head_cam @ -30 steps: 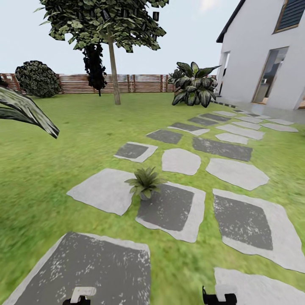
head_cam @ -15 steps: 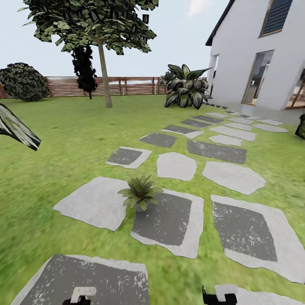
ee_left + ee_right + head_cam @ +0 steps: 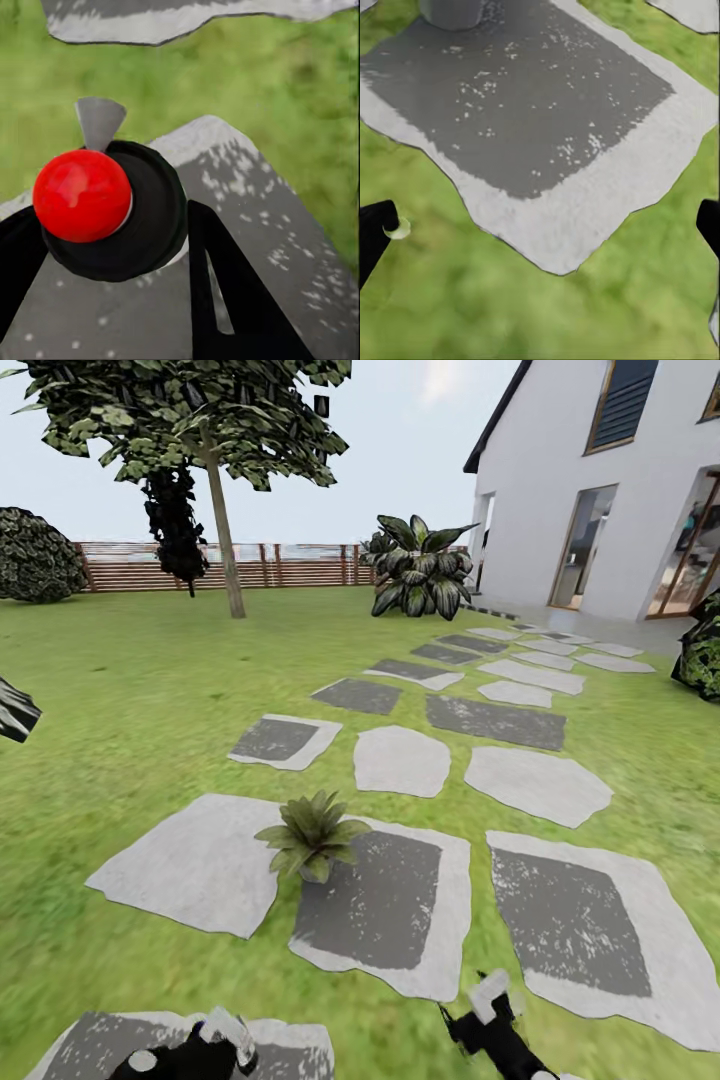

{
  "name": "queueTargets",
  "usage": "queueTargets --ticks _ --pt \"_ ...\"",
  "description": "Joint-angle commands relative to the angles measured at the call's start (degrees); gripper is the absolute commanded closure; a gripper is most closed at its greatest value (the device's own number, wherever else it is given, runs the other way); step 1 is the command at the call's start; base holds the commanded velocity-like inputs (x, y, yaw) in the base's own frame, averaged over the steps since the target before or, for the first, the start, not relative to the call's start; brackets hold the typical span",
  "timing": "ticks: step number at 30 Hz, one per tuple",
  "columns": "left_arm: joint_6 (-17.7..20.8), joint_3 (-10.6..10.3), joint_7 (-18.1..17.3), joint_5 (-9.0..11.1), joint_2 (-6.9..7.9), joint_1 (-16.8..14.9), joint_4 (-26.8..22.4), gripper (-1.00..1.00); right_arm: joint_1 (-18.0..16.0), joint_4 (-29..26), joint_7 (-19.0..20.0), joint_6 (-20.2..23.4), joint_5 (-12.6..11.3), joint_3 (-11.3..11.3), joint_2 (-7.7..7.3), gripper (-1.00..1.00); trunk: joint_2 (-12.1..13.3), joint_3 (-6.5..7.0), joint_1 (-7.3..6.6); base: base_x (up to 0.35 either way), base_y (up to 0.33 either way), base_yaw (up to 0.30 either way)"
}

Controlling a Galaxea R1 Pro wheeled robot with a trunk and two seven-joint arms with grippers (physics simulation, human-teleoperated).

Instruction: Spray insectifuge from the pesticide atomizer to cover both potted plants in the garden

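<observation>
As the camera swings right across the garden lawn (image 3: 130, 700), both arms rise into view, the left gripper (image 3: 112, 247) clamped on a red-tipped black-capped item, the right gripper (image 3: 540, 225) spread empty, a potted plant (image 3: 312, 837) now close ahead, suggesting spraying is near.
</observation>
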Motion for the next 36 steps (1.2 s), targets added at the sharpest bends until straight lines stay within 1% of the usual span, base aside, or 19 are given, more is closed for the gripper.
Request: queueTargets --ticks 1,2,3,4,6,8,9,11,13,16,19,20,24,27,28,30,32,33,36 --pt "0.3 0.2 -7.6 -2.9 0.3 -2.5 -1.1 1.0 0.1 -4.3 6.5 2.3 1.1 0.2 -0.58 -1.0 0.0 -0.06 -0.01 0.004 -0.001 0.0" --pt "1.2 -0.2 -16.2 -5.9 0.84 -5.1 -2.4 1.0 0.1 -8.7 13.5 5.7 2.7 0.3 -1.34 -1.0 0.0 -0.06 -0.01 0.002 -0.001 0.0" --pt "3.6 -0.4 -27.3 -10.7 1.62 -9.1 -5.4 1.0 -0.1 -13.0 22.6 8.8 5.8 0.4 -2.27 -1.0 0.0 -0.06 -0.01 0.0 0.0 0.0" --pt "7.4 -0.4 -37.7 -15.8 1.63 -12.8 -9.4 1.0 -3.0 -14.4 32.3 9.8 11.3 0.4 -2.76 -1.0 0.0 -0.06 -0.01 0.0 0.0 0.0" --pt "8.7 -0.6 -43.7 -19.2 1.21 -14.5 -12.0 1.0 -5.6 -14.7 38.7 10.1 14.0 0.4 -2.86 -1.0 0.0 -0.06 -0.01 0.0 0.0 0.0" --pt "9.4 -1.7 -48.8 -23.1 0.91 -15.4 -14.4 1.0 -7.6 -15.0 44.6 10.2 15.3 0.4 -2.91 -1.0 0.0 -0.06 -0.01 0.0 0.0 0.0" --pt "9.6 -2.2 -50.2 -24.4 0.84 -15.5 -15.1 1.0 -8.2 -15.1 46.1 10.2 15.6 0.4 -2.92 -1.0 0.0 -0.06 -0.01 0.0 0.0 0.0" --pt "9.7 -2.9 -52.0 -26.1 0.8 -15.7 -16.1 1.0 -9.2 -16.0 48.0 10.2 15.6 0.4 -2.87 -1.0 0.0 -0.06 -0.01 0.0 0.0 0.0" --pt "9.7 -3.2 -52.6 -26.6 0.8 -15.7 -16.5 1.0 -9.5 -17.1 48.7 10.2 15.5 0.3 -2.69 -1.0 0.0 -0.06 -0.01 0.0 0.0 0.0" --pt "9.7 -3.3 -52.7 -26.9 0.81 -15.6 -16.5 1.0 -9.6 -17.6 48.9 10.3 15.4 0.3 -2.43 -1.0 0.0 -0.06 -0.01 0.0 0.0 0.0" --pt "9.5 -3.4 -52.3 -26.9 0.81 -15.3 -16.5 1.0 -9.7 -17.7 48.9 12.3 15.5 0.5 -1.64 -1.0 0.0 -0.06 -0.01 0.0 0.0 0.0" --pt "9.4 -3.4 -52.2 -26.9 0.81 -15.2 -16.5 1.0 -9.7 -17.8 49.0 13.5 15.5 0.6 -0.98 1.0 0.0 -0.06 -0.01 0.0 0.0 0.0" --pt "9.1 -3.5 -51.9 -27.0 0.41 -15.0 -16.5 1.0 -9.7 -17.9 49.1 15.2 15.5 0.7 0.98 1.0 0.0 -0.06 -0.01 0.0 0.0 0.0" --pt "8.9 -3.9 -50.1 -26.9 0.1 -15.1 -16.5 1.0 -9.7 -17.9 49.1 15.5 15.7 0.8 3.57 1.0 0.0 -0.06 -0.01 0.0 0.0 0.0" --pt "8.8 -4.6 -49.4 -26.9 -0.09 -15.0 -16.5 1.0 -9.7 -17.9 49.1 15.5 15.7 0.8 4.24 1.0 0.0 -0.06 -0.01 0.0 0.0 0.0" --pt "8.8 -8.8 -47.4 -26.9 -0.8 -14.8 -16.5 1.0 -9.7 -18.4 49.1 15.5 15.7 0.9 6.1 1.0 0.0 -0.06 -0.01 0.0 0.0 0.0" --pt "8.8 -12.0 -45.4 -26.8 -1.6 -14.7 -16.4 1.0 -9.7 -19.6 49.1 15.5 15.8 0.9 7.44 1.0 0.0 -0.06 -0.01 0.0 0.0 0.0" --pt "8.8 -13.1 -44.3 -26.8 -2.36 -14.7 -16.3 1.0 -9.7 -20.1 49.1 15.5 15.8 0.9 8.02 1.0 0.0 -0.06 -0.01 0.0 0.0 0.0" --pt "8.7 -14.1 -43.2 -26.8 -4.0 -14.6 -16.3 1.0 -9.7 -20.9 49.1 15.8 15.8 1.0 8.98 1.0 0.0 -0.06 -0.01 0.0 0.0 0.0"
